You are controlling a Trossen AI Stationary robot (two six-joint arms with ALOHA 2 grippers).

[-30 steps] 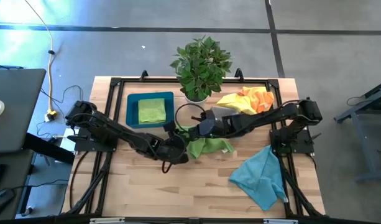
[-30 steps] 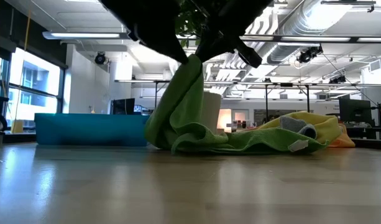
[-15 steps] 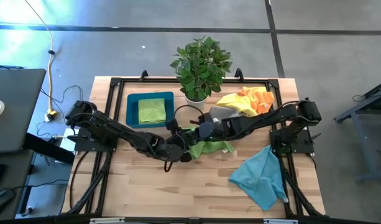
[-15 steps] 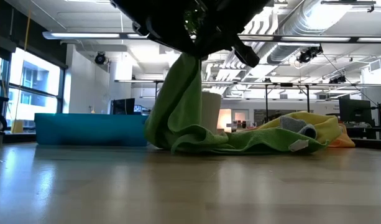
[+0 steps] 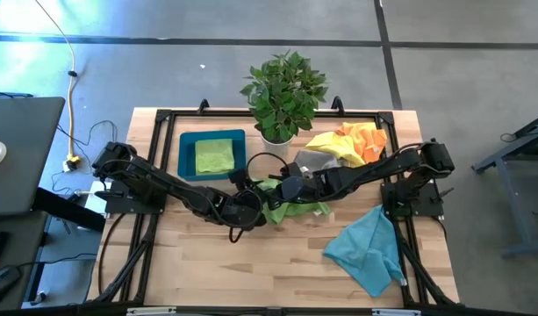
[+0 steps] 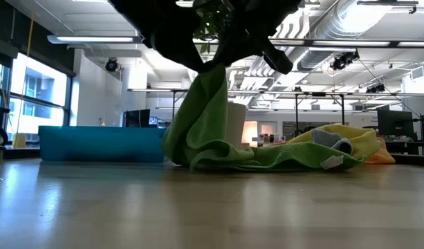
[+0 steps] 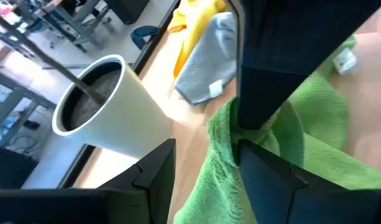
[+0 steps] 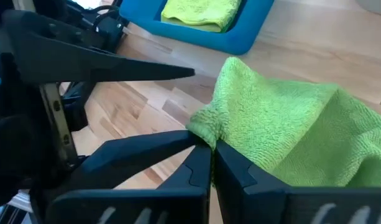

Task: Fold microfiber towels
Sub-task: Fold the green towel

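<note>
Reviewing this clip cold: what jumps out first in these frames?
Mid-table, both grippers meet at a lime green towel: the right gripper is shut on a pinched edge, lifting it into a peak, the left gripper right beside it. Behind stand a potted plant and a blue tray.

The right gripper (image 5: 282,190), pinching a corner of the lime green towel (image 5: 297,205), is holding that raised corner nearly still beside the left gripper (image 5: 255,204).
</note>
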